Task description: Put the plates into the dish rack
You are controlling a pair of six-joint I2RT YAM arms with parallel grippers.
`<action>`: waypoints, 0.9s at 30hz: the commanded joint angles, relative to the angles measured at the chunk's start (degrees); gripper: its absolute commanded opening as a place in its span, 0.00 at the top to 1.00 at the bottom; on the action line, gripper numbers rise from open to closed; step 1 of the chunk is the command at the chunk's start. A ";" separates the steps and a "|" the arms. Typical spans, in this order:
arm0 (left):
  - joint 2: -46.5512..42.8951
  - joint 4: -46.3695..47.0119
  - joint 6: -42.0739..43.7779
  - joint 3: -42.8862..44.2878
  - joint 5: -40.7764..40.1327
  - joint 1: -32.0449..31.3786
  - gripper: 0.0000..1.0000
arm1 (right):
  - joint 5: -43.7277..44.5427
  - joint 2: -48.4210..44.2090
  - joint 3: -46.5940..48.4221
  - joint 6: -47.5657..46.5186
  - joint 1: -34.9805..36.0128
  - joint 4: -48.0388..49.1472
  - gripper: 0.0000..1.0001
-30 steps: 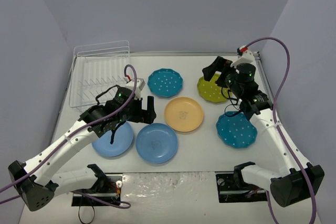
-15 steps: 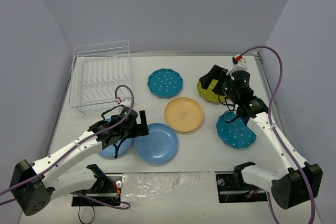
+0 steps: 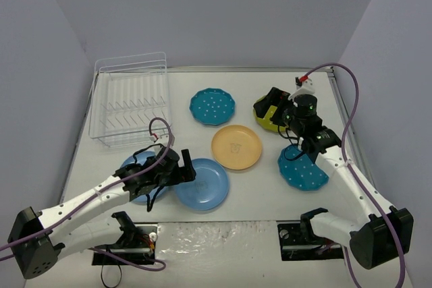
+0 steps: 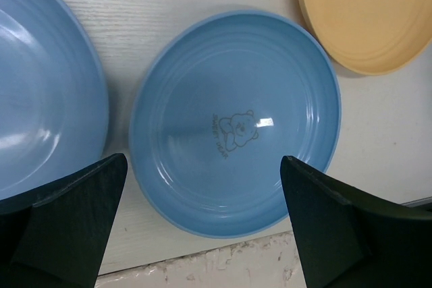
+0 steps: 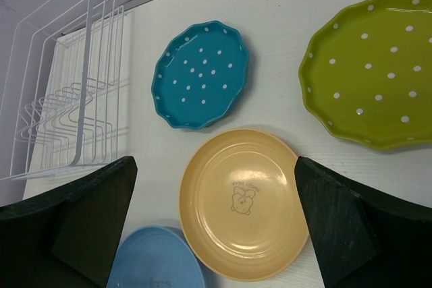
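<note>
Right now the left pincer (image 4: 202,165) hangs wide open and empty over a plain light-blue round plate (image 4: 233,123) lying flat on the bench (image 3: 253,190), seemingly spread to take its rim, while the right pincer (image 5: 216,161) gapes empty too, and the white wire dish rack (image 3: 128,107) holds nothing.

Top view: high at the near edge, facing down and forward over the whole table (image 3: 246,89).
Left wrist view: close, looking straight down on a blue plate (image 4: 235,123).
Right wrist view: higher up, tilted toward the rack (image 5: 74,109).
Shared: the yellow plate (image 5: 244,204) shows in all three.
</note>
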 commanded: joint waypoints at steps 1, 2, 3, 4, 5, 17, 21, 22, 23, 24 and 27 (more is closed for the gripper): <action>0.24 3.86 -4.36 -1.07 -0.38 -2.56 0.07 | 1.21 -1.63 -0.42 0.78 0.41 4.58 0.00; 0.24 3.65 -4.91 -1.19 -0.71 -3.09 0.07 | 1.30 -1.72 -0.59 0.79 0.41 4.50 0.00; 0.10 3.17 -5.45 -1.30 -1.34 -3.70 0.08 | 1.38 -1.83 -0.75 0.72 0.41 4.49 0.00; -0.06 2.67 -5.99 -1.42 -1.99 -4.32 0.08 | 1.45 -1.95 -0.91 0.64 0.41 4.49 0.00; -0.39 2.26 -6.41 -1.51 -2.57 -5.10 0.08 | 1.54 -2.10 -1.13 0.61 0.47 4.49 0.00; -0.93 0.98 -9.06 -3.31 -3.94 -7.56 0.09 | 1.95 -2.14 -2.07 0.97 0.50 4.52 0.00; -1.06 0.78 -9.64 -3.85 -4.36 -8.09 0.08 | 2.10 -2.26 -2.57 1.05 0.43 4.51 0.00; -1.00 0.71 -9.76 -3.95 -4.38 -8.18 0.09 | 2.10 -2.26 -2.64 1.05 0.50 4.58 0.00; -1.07 0.65 -10.14 -4.13 -4.57 -8.30 0.09 | 2.10 -2.26 -2.64 1.05 0.50 4.58 0.00; -1.16 0.79 -10.28 -4.35 -4.62 -8.38 0.08 | 2.10 -2.22 -2.72 1.05 0.50 4.58 0.00; -1.47 0.72 -10.70 -4.88 -4.88 -8.51 0.08 | 2.10 -2.08 -2.83 1.07 0.43 4.56 0.00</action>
